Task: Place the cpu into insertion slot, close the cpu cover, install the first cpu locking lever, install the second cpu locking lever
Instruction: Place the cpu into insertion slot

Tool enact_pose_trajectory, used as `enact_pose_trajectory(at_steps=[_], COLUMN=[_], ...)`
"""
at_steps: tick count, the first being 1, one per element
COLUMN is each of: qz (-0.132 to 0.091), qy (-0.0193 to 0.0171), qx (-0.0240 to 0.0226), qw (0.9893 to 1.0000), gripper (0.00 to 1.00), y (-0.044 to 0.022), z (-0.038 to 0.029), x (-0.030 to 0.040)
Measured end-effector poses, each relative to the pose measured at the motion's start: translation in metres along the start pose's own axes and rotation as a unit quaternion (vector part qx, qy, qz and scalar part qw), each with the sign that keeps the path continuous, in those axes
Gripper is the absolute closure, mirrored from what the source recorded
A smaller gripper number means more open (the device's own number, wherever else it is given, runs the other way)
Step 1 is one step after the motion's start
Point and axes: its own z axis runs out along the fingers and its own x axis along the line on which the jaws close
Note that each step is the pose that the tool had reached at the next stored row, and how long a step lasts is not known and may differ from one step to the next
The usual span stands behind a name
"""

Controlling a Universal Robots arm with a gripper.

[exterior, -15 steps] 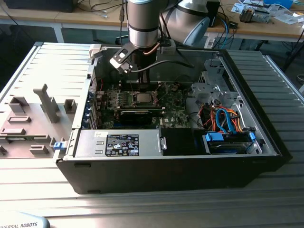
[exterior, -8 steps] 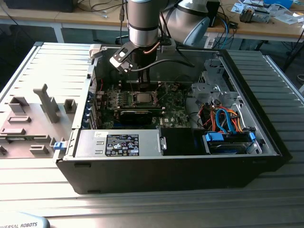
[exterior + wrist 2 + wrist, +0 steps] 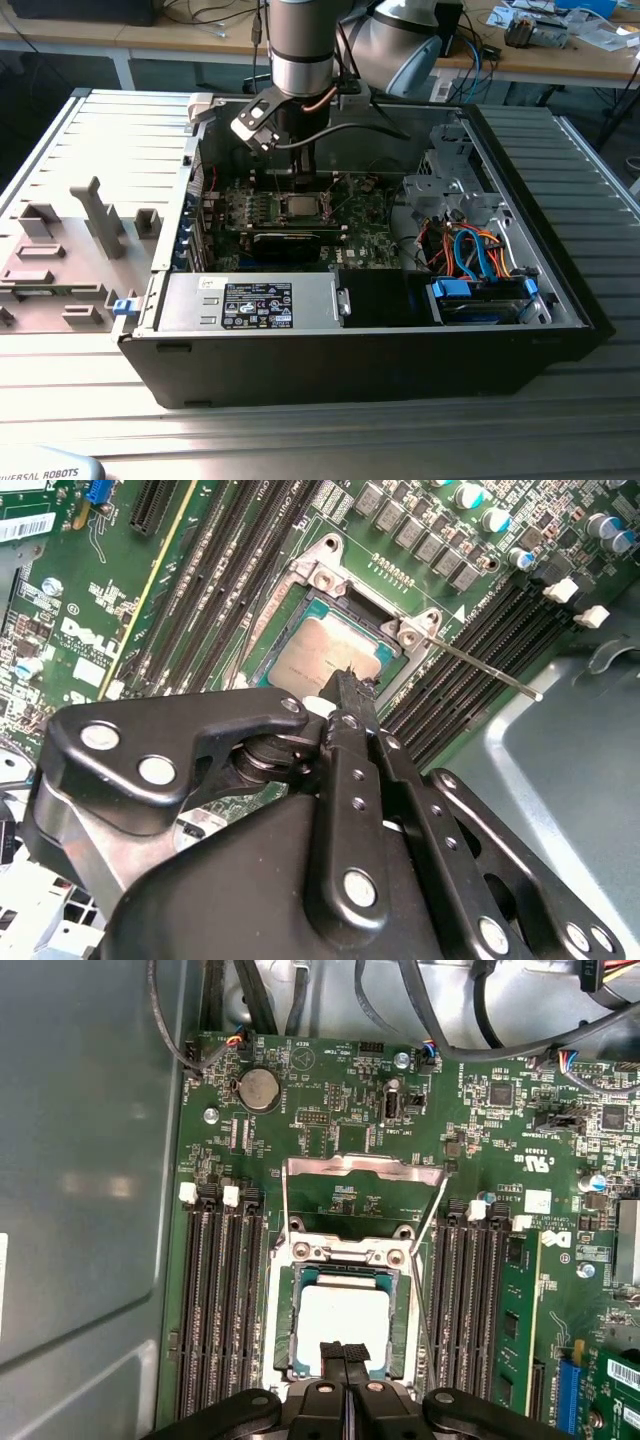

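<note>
Black linkage gripper (image 3: pixel 345 1350): fingertips pressed together, nothing visible between them, poised over one edge of the small flat silver-topped square cpu (image 3: pixel 343 1312). Can't tell whether they touch it. The cpu sits flat in the metal-rimmed square insertion slot (image 3: pixel 277 1320) mid-board. Thin silvery windowed cpu cover (image 3: pixel 365 1167) is swung back off the socket, chip exposed. In the second wrist view a thin wire lever (image 3: pixel 485 668) sticks out beside the socket, over the memory slots. Long black memory slots (image 3: pixel 215 1300) flank the socket on both sides, all on the green motherboard (image 3: pixel 330 1110). Board lies in the bottom of an open black computer case (image 3: pixel 350 370), with a silver labelled power supply box (image 3: pixel 250 300) and blue and orange cables (image 3: pixel 475 255) inside. Silver-grey arm (image 3: pixel 300 40) hangs over it from above. Case rests on a grey slatted metal table (image 3: pixel 300 430). Grey fixture blocks (image 3: pixel 95 215) stand on the exterior view's left. Cluttered pale wooden benches (image 3: pixel 590 60) behind.
</note>
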Motion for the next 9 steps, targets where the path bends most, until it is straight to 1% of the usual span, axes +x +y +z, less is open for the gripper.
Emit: enact_pose_trajectory(at_steps=[9], qz=[0.0], qy=[0.0], qx=[0.0], qw=[1.0], gripper=[0.89], y=[0.0], z=[-0.0019], x=[0.0])
